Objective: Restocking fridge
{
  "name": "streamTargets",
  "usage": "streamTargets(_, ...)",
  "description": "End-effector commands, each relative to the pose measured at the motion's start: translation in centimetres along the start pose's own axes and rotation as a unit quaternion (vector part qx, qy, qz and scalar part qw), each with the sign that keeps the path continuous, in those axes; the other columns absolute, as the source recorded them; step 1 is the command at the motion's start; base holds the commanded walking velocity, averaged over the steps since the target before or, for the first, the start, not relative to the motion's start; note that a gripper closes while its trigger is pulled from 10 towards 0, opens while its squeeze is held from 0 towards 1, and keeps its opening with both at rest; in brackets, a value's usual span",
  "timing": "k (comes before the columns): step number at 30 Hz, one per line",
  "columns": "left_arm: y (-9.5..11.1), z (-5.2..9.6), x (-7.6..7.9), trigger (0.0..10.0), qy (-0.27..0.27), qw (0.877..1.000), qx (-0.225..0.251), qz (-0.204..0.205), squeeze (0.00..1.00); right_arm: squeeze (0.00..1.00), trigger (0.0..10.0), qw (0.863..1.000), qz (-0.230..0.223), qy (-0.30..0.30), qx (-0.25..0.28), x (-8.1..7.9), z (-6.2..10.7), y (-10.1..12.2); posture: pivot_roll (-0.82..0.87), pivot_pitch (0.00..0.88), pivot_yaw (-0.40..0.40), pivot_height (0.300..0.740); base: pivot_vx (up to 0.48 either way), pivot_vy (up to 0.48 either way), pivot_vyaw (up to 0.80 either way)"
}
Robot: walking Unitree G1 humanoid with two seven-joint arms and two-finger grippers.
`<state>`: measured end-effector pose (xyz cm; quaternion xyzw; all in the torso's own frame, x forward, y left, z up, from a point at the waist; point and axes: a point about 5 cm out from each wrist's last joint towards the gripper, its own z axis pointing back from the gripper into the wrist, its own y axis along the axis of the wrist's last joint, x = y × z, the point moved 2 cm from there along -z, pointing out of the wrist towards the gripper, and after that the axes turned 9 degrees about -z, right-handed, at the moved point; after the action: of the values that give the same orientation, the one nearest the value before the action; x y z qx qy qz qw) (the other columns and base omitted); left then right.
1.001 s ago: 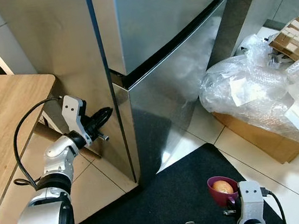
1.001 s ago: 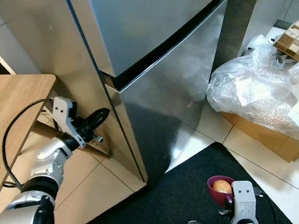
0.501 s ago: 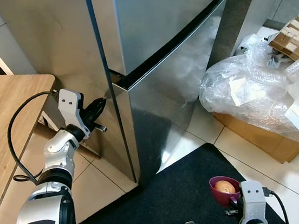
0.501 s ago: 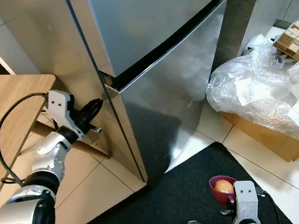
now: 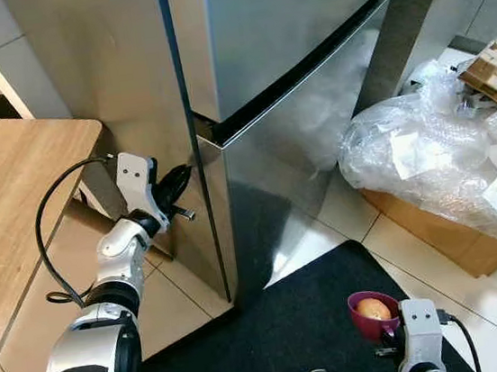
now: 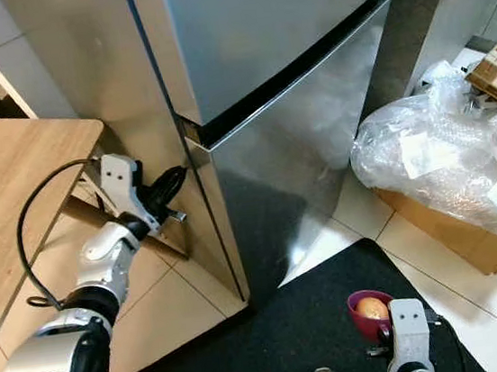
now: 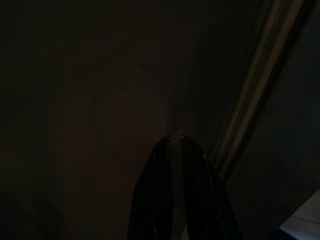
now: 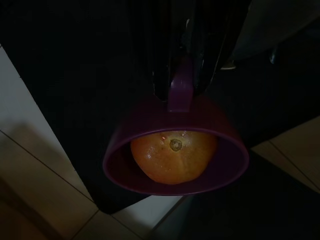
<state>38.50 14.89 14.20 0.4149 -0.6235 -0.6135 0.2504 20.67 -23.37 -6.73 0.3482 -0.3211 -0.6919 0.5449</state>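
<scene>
Fridge shut, fruit cup waiting: restocking has barely begun.

The left gripper (image 5: 182, 177) has its 2 black fingers pressed together, their tips set at the side edge of the fridge (image 5: 286, 45), right beside the dark upright seam between the lower door and the fridge's body; in the left wrist view the closed fingers (image 7: 172, 175) point into that shadowed edge. Both doors look fully closed, so opening is the step in hand. Low on the robot's right, the right gripper (image 8: 182, 75) pinches the handle of a purple cup (image 5: 374, 312) that holds 1 orange fruit (image 8: 173, 155), hanging over the black mat (image 5: 275, 328) in front of the fridge. Judging from this, nothing is stocked yet: a door must open, then the cup goes inside.
</scene>
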Motion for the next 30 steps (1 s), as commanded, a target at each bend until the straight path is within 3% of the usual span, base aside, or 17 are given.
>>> streamTargets(1, -0.4, -0.8, 1.5, 10.0, -0.021, 1.0, -0.009, 0.001, 0.0, 0.0, 10.0, 1.0, 0.001, -0.004, 0.003, 0.5, 0.3, -0.1, -0.2, 0.198, 0.008, 0.74, 0.0, 0.0, 0.0)
streamTargets(14, 0.0, -1.9, 4.1, 10.0, -0.082, 0.996, 0.014, 0.029, 0.0, 0.0, 10.0, 1.0, 0.001, -0.003, 0.003, 0.4, 0.4, -0.2, -0.2, 0.196, 0.015, 0.74, 0.0, 0.0, 0.0)
streamTargets(30, 0.0, -2.7, 5.9, 10.0, -0.111, 0.993, 0.016, 0.034, 0.0, 0.0, 10.0, 1.0, 0.0, -0.005, 0.004, 0.4, 0.4, -0.3, -0.2, 0.197, 0.022, 0.74, 0.0, 0.0, 0.0)
